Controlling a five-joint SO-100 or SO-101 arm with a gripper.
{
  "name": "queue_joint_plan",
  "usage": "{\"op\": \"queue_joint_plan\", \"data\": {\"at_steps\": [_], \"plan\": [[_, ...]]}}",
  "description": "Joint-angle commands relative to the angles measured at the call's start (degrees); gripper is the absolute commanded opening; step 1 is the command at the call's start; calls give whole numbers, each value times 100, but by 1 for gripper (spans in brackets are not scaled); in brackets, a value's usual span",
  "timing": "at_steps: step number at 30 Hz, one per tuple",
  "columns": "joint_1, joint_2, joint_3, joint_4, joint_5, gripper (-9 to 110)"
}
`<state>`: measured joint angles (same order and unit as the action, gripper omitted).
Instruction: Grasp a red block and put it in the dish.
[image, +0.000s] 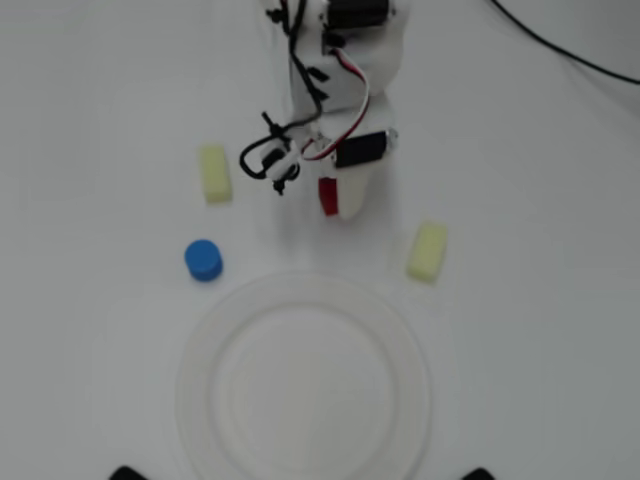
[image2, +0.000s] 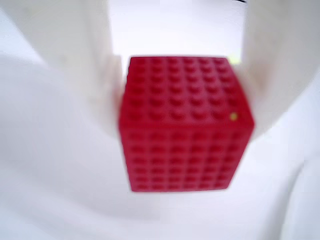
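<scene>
Gripper (image: 334, 198) was clamped on the red block (image: 327, 196): in the wrist view the white fingers (image2: 75, 65) sat tight against both sides of the cube (image2: 185, 125), which filled the middle of the frame and showed a studded, grid-like surface with a tiny yellow speck on one face. Overhead view had the block mostly hidden under the white arm (image: 350, 70), only a red sliver showing at the gripper's left edge. Could not tell from either view whether the block was resting on the table (image: 80, 380) or lifted off it. The block was above the dish (image: 305, 385) in the overhead picture, apart from its rim, not over it. Dish was a large round white plate at bottom centre. Blue cylinder (image: 203, 260) stood just beyond the dish's upper-left rim. One pale yellow block (image: 215, 173) lay to the left of the gripper, another pale yellow block (image: 428, 251) lower right, near the dish's upper-right rim. Black cable (image: 560, 45) ran across the top right corner.
</scene>
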<state>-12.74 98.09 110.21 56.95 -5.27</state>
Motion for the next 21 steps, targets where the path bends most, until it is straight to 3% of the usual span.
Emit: {"op": "queue_joint_plan", "data": {"at_steps": [1,10,21], "plan": [[202,738,-114,-316,-167,0],[457,896,193,-2602,-1090,0],[448,-1362,-1898,-2681,-923,0]]}}
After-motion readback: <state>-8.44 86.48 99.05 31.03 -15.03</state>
